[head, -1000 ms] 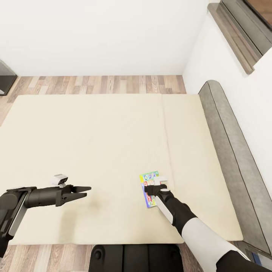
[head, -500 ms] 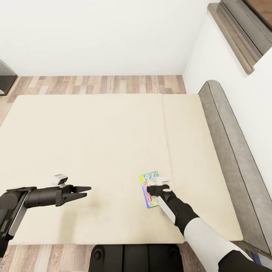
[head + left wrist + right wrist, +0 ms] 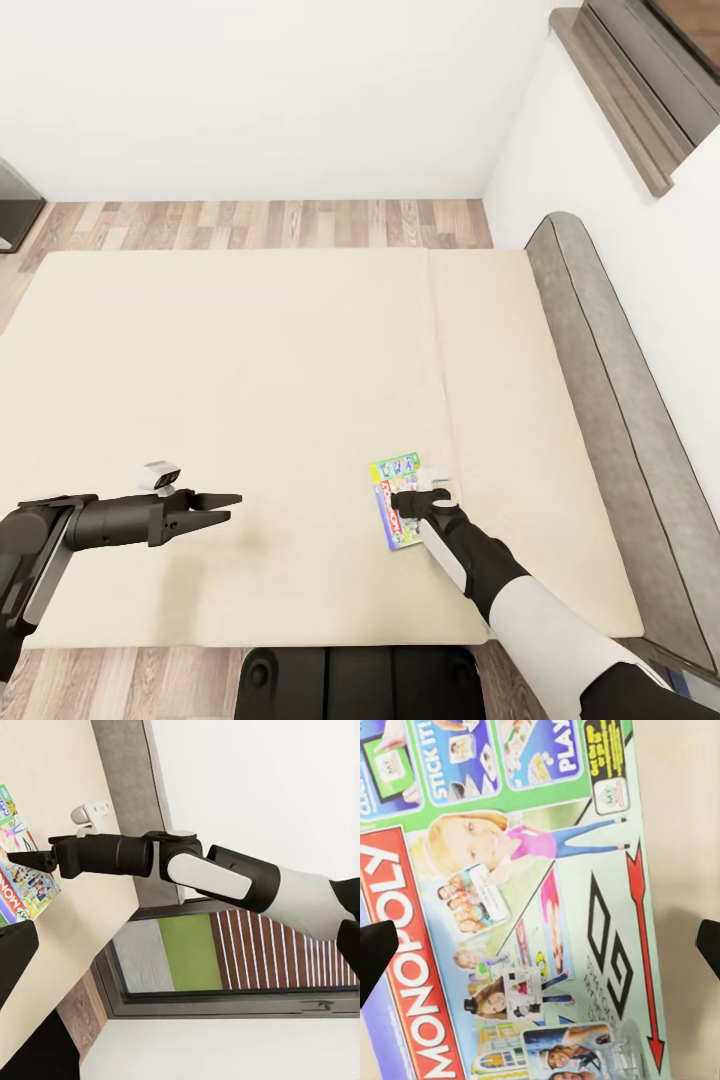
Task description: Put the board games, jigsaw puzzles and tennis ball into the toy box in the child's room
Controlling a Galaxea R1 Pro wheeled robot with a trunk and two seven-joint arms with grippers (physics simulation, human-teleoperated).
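A green-edged board game [image 3: 392,478] lettered MONOPOLY lies flat on the beige mattress of the bed [image 3: 250,380], near its front edge and towards the headboard side. My right gripper [image 3: 402,500] hovers right over it, open. In the right wrist view the board game [image 3: 525,907] fills most of the frame, and the black fingertips [image 3: 375,952] sit wide apart at its two sides. My left gripper [image 3: 226,507] is open and holds nothing, low over bare mattress to the left. The left wrist view catches the board game [image 3: 19,877] and my right gripper [image 3: 37,860] above it.
The grey headboard [image 3: 600,400] runs along the bed's right side under a dark-framed window [image 3: 650,80]. Wood plank floor [image 3: 260,222] lies beyond the bed against a white wall. A dark object [image 3: 15,205] stands at the far left.
My right gripper has edged slightly to the right over the board game, uncovering more of its left part. The game and the left arm have stayed put.
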